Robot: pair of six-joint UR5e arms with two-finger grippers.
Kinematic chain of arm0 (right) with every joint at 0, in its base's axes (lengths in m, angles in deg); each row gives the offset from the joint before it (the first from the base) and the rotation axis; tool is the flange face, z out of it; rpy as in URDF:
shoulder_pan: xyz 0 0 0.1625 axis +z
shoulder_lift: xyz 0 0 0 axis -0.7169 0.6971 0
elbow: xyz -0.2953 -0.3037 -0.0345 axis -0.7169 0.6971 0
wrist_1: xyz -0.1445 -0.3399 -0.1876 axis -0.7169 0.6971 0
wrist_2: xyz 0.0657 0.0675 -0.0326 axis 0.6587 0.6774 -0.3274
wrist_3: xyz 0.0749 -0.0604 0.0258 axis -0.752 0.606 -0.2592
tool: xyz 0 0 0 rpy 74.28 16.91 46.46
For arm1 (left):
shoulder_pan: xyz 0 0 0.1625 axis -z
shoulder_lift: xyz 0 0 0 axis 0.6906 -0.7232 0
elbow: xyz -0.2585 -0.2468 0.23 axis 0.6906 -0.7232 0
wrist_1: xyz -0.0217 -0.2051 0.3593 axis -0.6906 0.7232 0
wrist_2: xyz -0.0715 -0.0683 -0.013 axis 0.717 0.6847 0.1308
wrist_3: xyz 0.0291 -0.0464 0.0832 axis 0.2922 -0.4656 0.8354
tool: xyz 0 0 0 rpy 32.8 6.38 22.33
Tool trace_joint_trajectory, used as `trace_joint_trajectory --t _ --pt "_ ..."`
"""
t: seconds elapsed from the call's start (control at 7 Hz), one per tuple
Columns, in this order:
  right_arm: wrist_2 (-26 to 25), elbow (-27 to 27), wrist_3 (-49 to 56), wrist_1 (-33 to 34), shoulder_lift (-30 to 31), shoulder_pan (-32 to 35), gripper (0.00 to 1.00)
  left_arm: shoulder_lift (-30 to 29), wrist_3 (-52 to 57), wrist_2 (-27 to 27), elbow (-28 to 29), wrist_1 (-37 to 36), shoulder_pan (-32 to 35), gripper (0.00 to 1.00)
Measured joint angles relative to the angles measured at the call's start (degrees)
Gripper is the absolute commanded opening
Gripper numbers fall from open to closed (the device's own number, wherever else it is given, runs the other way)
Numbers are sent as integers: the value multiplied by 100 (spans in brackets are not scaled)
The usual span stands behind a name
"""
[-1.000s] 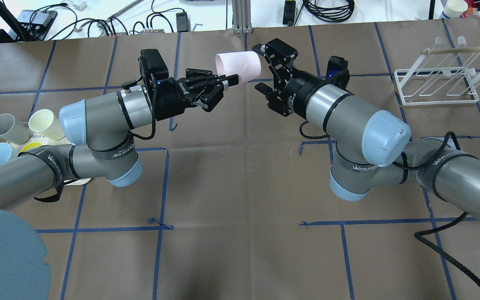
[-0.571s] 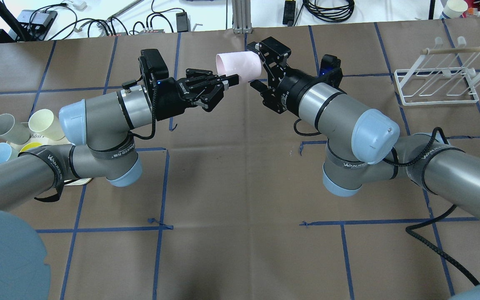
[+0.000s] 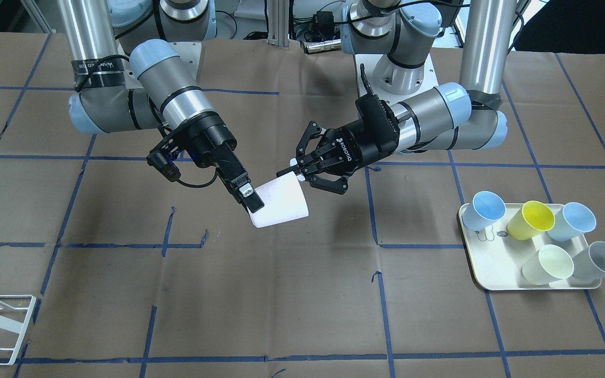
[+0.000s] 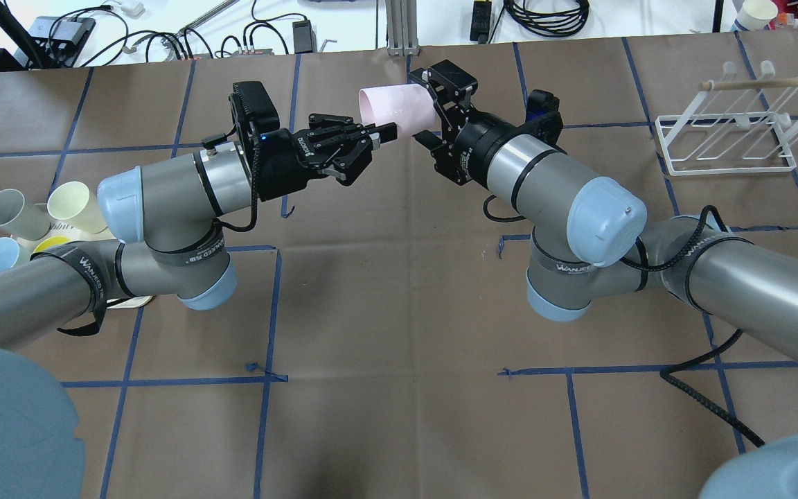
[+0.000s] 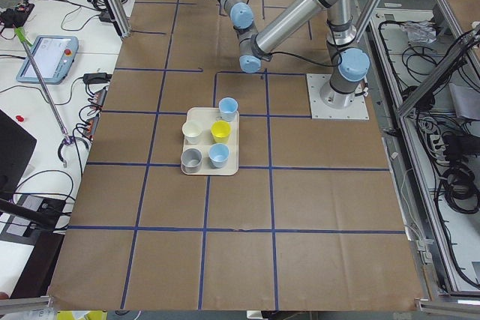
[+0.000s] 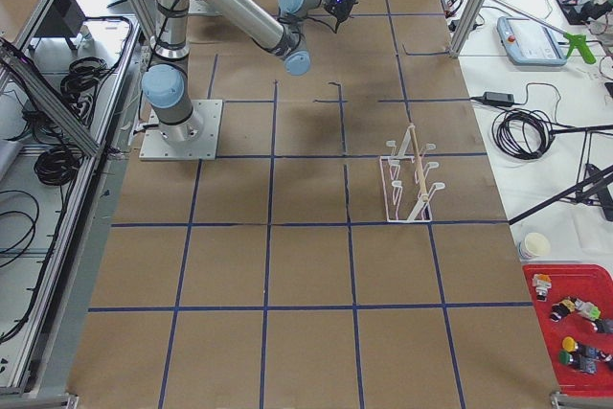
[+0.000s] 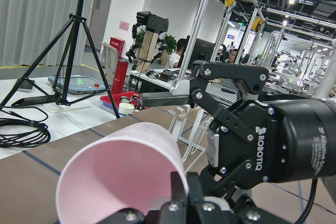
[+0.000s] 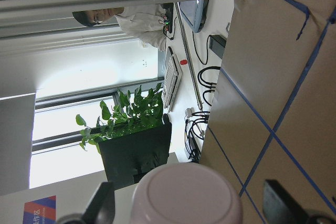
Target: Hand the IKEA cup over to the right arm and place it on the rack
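One pink cup (image 4: 395, 107) lies sideways in the air over mid-table, with the left gripper (image 4: 386, 132) clamped on its wall and the right gripper (image 4: 424, 109) spread to either side of its closed end. One white wire rack (image 4: 724, 149) stands well off to the right, one wooden rod (image 4: 766, 83) on it. One tray (image 3: 470, 257) carries five cups, all countable front-facing but part-hidden overhead; only the right wrist view shows clear gaps between cup and fingers (image 8: 102, 203).
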Motion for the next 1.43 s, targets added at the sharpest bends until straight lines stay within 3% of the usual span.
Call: trace_joint_trajectory --t 1.43 --pt "-175 186 -523 -47 -83 246 99 1 -55 8 0 -32 0 1"
